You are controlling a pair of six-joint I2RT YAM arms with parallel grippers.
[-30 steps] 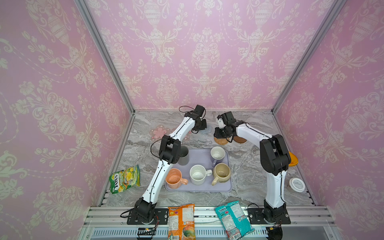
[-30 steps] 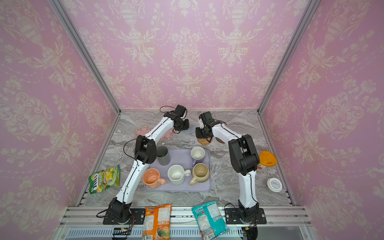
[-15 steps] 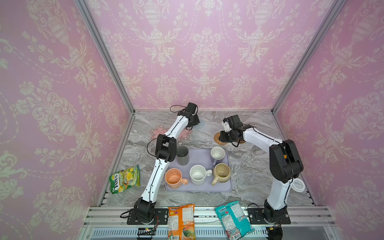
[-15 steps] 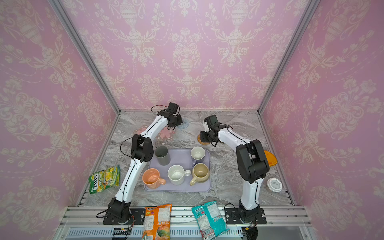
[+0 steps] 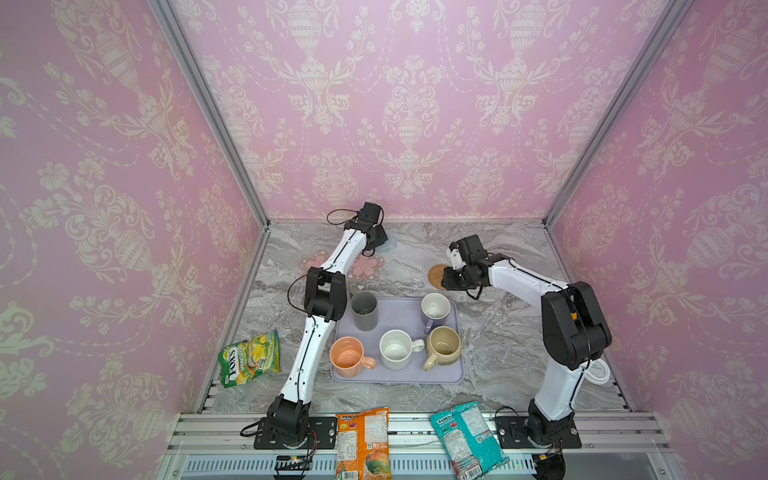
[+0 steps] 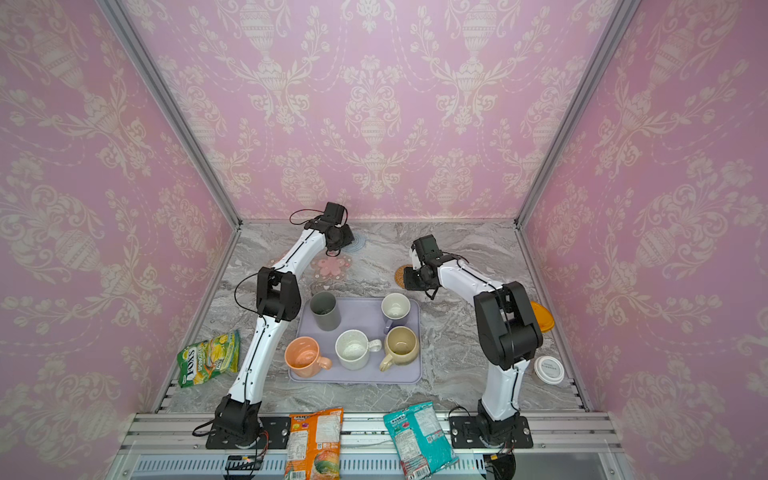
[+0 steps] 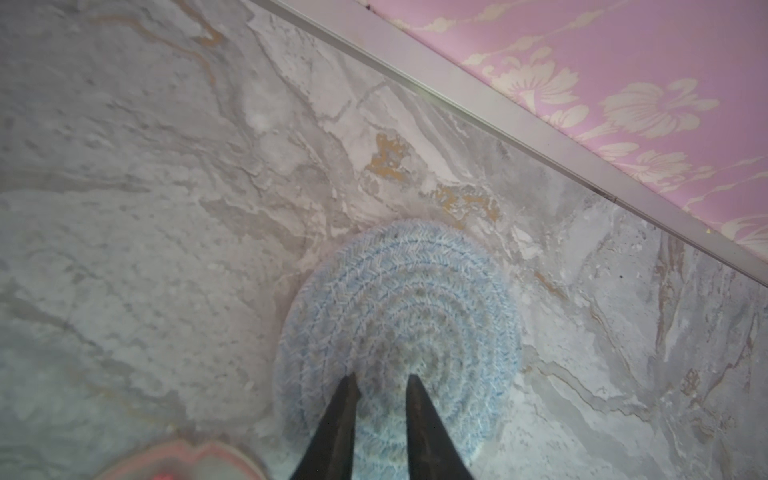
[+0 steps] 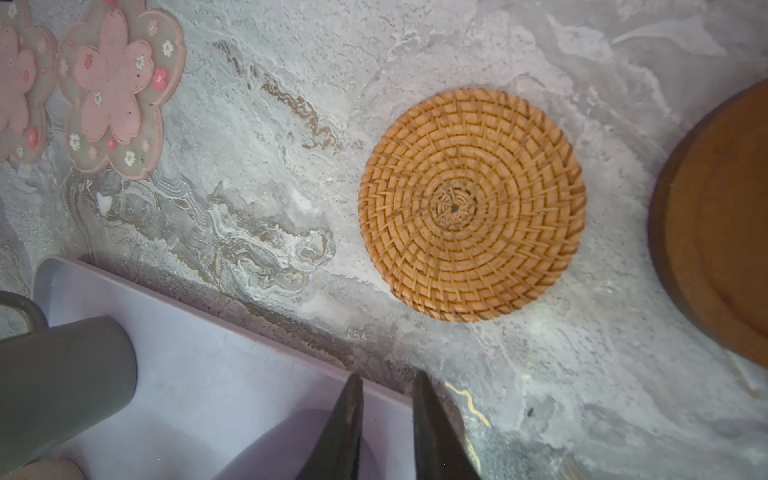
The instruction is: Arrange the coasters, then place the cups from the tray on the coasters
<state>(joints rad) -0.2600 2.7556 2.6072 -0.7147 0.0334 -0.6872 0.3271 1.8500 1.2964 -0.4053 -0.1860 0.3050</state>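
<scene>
In both top views the lavender tray (image 5: 399,320) lies in the middle of the grey marble table (image 5: 498,332). All five cups stand on it. The tall dark grey tumbler (image 5: 364,309) is at the tray's 10 o'clock corner. The lavender mug (image 5: 435,309), white inside, is at 2 o'clock. Along the 6 o'clock side stand the peach-orange mug (image 5: 348,357), the white speckled mug (image 5: 397,349) and the beige-yellow mug (image 5: 444,345).

The pink flower coasters (image 5: 365,268) lie at 11 o'clock from the tray, one partly under the left arm. The grey-blue woven coaster (image 6: 358,242) is at 12 o'clock by the back wall. The tan rattan coaster (image 5: 436,274) peeks out at 1 o'clock.

In the left wrist view the left gripper (image 7: 380,380) points its two dark fingers at the middle of the woven coaster. The fingers are a little apart with nothing pinched between them. The coaster lies flat, made of pale blue rope rings.

In the right wrist view the right gripper (image 8: 386,380) hangs over the tray's rim, fingers a little apart, holding nothing. The rattan coaster is round, golden and woven in a spiral. It lies flat, apart from the gripper. The dark brown wooden coaster (image 8: 723,232) sits near it, not touching. The flower coasters have clear edges with tiny flowers, and their edges meet.
</scene>
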